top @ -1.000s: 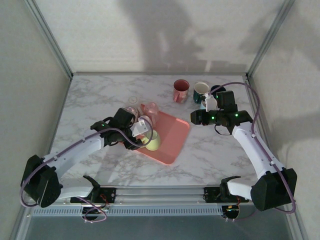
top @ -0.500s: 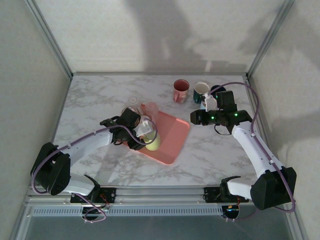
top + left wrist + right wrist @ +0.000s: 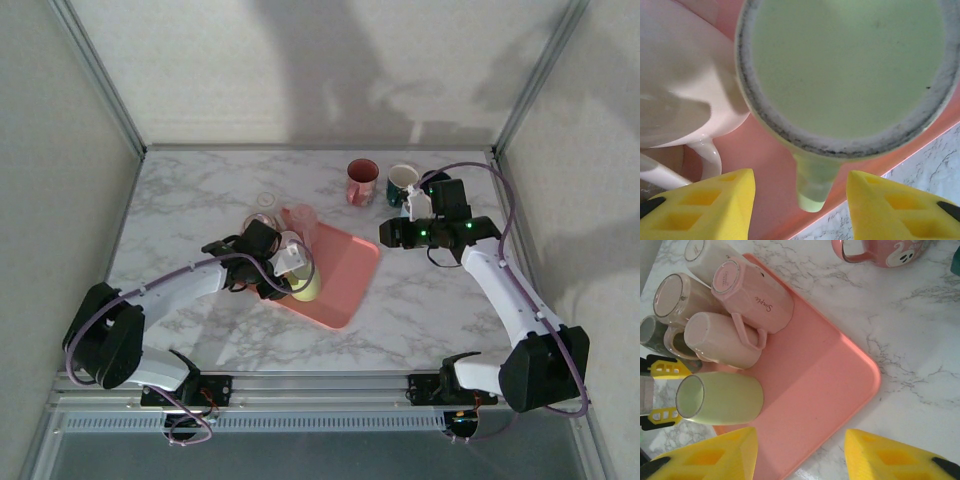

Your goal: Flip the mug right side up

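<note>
The green mug (image 3: pixel 847 65) stands with its base upward at the near left edge of the pink tray (image 3: pixel 345 270). It is just beside a pale pink mug (image 3: pixel 685 90) that is also turned over. The left gripper (image 3: pixel 799 200) is close above the base with its yellow fingers (image 3: pixel 705 205) spread wide. The mug's handle (image 3: pixel 812 185) lies in the gap between them, and I see no contact. I judge that this line-up is chosen so the fingers can close on the handle, because the neighbouring mugs leave little room around the body. The right gripper (image 3: pixel 799 452) hovers over the marble table (image 3: pixel 920 365) just past the tray, also spread and holding nothing. It seems to wait out of the way, near an upright pink mug (image 3: pixel 361 181).
</note>
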You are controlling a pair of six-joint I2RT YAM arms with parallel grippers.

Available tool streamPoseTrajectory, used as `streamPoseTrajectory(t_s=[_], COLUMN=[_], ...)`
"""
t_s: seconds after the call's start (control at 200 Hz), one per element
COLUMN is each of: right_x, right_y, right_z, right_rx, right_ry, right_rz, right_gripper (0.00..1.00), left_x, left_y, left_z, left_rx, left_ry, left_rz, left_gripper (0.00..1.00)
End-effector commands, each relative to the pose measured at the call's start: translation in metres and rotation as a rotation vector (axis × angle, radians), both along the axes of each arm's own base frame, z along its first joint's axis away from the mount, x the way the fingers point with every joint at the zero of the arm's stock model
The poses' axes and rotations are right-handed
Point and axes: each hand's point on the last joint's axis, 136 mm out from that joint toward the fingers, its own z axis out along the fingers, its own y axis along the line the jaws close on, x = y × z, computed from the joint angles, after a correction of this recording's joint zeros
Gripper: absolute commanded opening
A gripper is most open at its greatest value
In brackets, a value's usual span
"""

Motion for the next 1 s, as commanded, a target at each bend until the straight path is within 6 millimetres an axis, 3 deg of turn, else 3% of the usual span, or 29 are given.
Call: streamPoseTrajectory(t_s=[0.0,0.305,0.591,0.746,0.996], right_x=[0.005,0.002,0.000,-0.001,0.001], right_y=[0.003,0.001,-0.003,-0.004,0.000], right_z=[0.013,0.018,0.024,0.026,0.031], right_rx=[0.029,0.027,0.023,0.029,0.055], right_ry=[-0.017,-0.025,-0.053,-0.067,-0.066], right_rz=[0.007,0.005,-0.003,-0.003,0.003], right_gripper=[0.50,0.49,0.48,0.48,0.47], left_x=[-0.006,-0.008,-0.012,-0.009,0.002], left_y=[-0.002,-0.006,-0.007,-0.014,-0.026], left_z=[-0.008,-0.015,-0.019,0.000,0.055], left_rx=[-0.008,-0.023,-0.021,-0.081,-0.220], left_ry=[0.028,0.046,0.076,0.030,-0.099], left_rz=[-0.031,-0.033,-0.037,-0.047,-0.029], left_gripper=[0.50,0.38,0.16,0.00,0.00])
